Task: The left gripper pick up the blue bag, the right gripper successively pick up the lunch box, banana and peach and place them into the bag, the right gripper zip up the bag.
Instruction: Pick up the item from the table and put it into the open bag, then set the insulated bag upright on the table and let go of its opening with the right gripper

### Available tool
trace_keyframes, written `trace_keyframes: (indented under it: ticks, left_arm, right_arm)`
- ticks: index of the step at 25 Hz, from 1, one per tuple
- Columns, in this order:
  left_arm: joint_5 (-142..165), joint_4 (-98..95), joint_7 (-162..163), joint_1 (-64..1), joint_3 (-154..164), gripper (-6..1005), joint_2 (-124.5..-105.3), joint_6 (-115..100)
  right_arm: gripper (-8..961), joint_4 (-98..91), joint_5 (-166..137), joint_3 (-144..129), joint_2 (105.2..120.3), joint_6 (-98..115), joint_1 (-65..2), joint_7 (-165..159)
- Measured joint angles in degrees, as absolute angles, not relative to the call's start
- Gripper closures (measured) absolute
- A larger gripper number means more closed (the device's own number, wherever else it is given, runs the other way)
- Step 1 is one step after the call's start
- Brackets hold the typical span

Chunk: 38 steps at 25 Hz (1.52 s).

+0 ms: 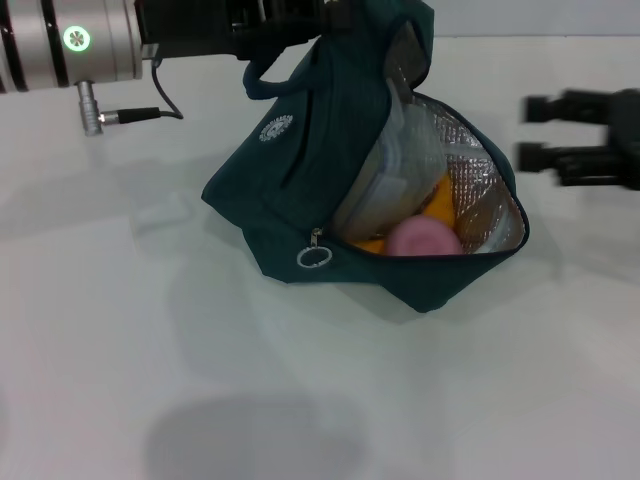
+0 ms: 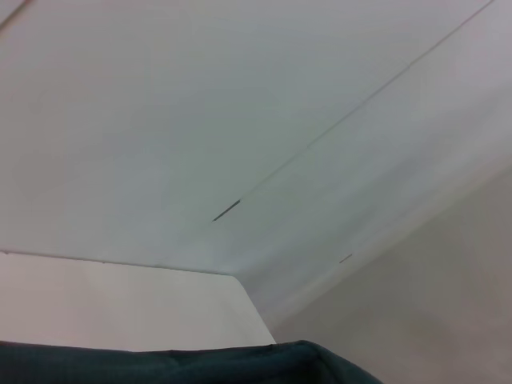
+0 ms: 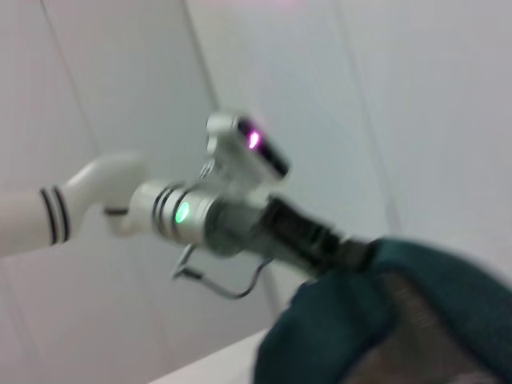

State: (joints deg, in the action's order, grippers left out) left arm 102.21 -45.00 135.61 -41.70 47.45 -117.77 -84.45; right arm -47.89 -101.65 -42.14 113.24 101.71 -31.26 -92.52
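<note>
**All three items loaded, zip step up next**

Left gripper (image 1: 290, 25) clamped on blue bag (image 1: 290, 190) top, holding it up and open. Inside, below that gripper: one lunch box (image 1: 400, 170), one banana (image 1: 440, 205), one peach (image 1: 423, 238). Right gripper (image 1: 545, 130) well apart to the bag's side; fingers open. Judged: packing done, zipping pending. Next move calls for right gripper reaching zipper pull ring (image 1: 313, 257), the one pull on the bag's front.

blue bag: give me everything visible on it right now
The blue bag is dark teal fabric with a silver quilted lining, a round white logo and a ring zipper pull. It hangs tilted from the left gripper, its bottom on the table, mouth unzipped. Inside are the lunch box, banana and peach.
</note>
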Motion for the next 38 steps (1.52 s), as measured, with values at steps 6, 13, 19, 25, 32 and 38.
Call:
trace_keyframes:
  ticks: [6, 13, 19, 25, 32, 38]
  left_arm:
    - [102.3, -45.0, 135.8, -41.4, 47.4, 932, -117.8, -84.3]
    - [102.3, -44.9, 135.8, -40.7, 46.8, 932, -117.75, -84.3]
    - [102.3, -44.2, 135.7, -41.2, 46.8, 932, -117.68, -84.0]
    - [102.3, -44.2, 135.8, -41.0, 46.8, 932, -117.57, -83.8]
    - [102.2, -44.2, 135.9, -40.6, 46.8, 932, -117.7, -83.9]
    - [101.7, -44.2, 135.7, -40.4, 46.8, 932, -117.63, -83.9]
  right_arm:
    - [133, -49.5, -101.5, -32.6, 111.46, 101.0, -21.1, -85.6]
    - [140, -48.6, -109.8, -33.8, 113.8, 95.0, -17.9, -81.6]
    - [144, -41.5, -110.3, -41.2, 115.13, 85.3, -22.5, -76.6]
    - [148, -37.2, -108.7, -46.6, 115.74, 75.9, -28.6, -71.9]
    - [152, -32.7, -106.0, -48.6, 115.9, 71.2, -35.0, -67.5]
    - [156, -28.2, -101.1, -48.9, 116.06, 67.2, -37.9, -62.3]
